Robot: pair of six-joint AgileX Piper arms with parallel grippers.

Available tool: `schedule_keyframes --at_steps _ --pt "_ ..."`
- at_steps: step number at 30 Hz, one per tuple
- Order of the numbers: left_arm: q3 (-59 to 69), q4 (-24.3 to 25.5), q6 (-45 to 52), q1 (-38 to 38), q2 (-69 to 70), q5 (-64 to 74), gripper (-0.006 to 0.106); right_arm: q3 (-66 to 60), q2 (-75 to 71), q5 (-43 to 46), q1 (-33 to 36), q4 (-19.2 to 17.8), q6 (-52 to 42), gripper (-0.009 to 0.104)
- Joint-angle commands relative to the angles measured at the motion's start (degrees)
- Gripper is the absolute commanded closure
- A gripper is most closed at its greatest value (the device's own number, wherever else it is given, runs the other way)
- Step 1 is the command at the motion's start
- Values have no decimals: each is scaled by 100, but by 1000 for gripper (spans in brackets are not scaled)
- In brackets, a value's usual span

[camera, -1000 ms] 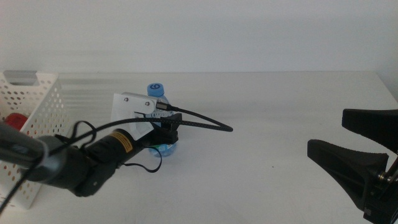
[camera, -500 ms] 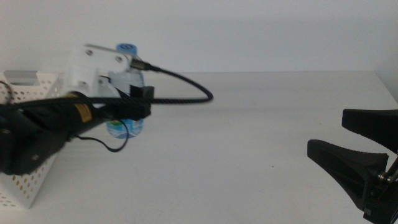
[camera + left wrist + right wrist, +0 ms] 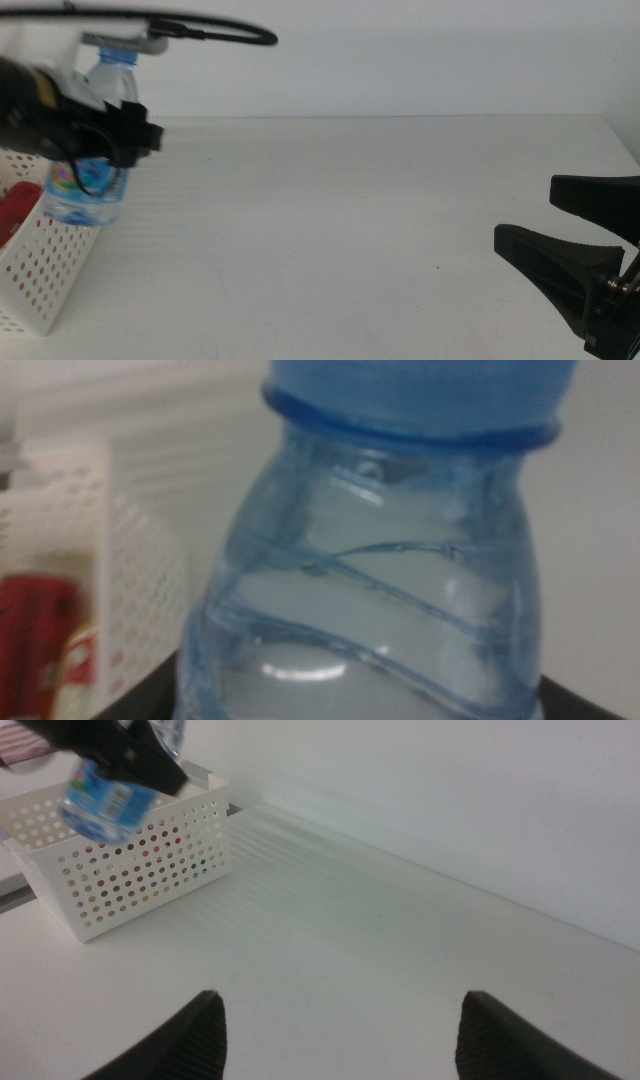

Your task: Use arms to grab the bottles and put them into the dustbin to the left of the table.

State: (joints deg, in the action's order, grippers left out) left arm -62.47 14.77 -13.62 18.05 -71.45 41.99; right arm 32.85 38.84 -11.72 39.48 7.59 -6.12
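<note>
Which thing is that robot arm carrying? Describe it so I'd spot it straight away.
Start at the white perforated dustbin at the left end of the table. Held in the air above its near wall, between the jaws of the left gripper, is a small water bottle. It is clear with a blue cap and bright label, unlike the red can lying inside the dustbin.

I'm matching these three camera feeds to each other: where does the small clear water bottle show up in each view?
Middle view: water bottle at far left, held by the left gripper above the dustbin.
Left wrist view: water bottle fills the picture, blue cap uppermost.
Right wrist view: water bottle in the upper left corner, over the dustbin.
Shared landmark: the white perforated dustbin, in all three views.
</note>
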Motion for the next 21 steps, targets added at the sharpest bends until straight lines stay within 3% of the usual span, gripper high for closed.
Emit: schedule_keyframes --at_steps 1,5,8,14,21 --pt "-800 -456 860 -230 101 392 105 132 -32 456 -37 -27 -55 35" --pt "-1629 -1901 2492 -1160 -124 1455 105 132 -32 456 -37 -27 -55 35" --pt "-2026 -2526 3026 -1983 -218 1995 105 132 -32 456 -37 -27 -55 35" --pt "-2209 -2551 3039 -3199 -386 2095 105 132 -32 456 -37 -27 -55 35" --pt "-2582 -2568 3078 -3596 -1276 2513 105 132 -32 456 -37 -27 -55 35"
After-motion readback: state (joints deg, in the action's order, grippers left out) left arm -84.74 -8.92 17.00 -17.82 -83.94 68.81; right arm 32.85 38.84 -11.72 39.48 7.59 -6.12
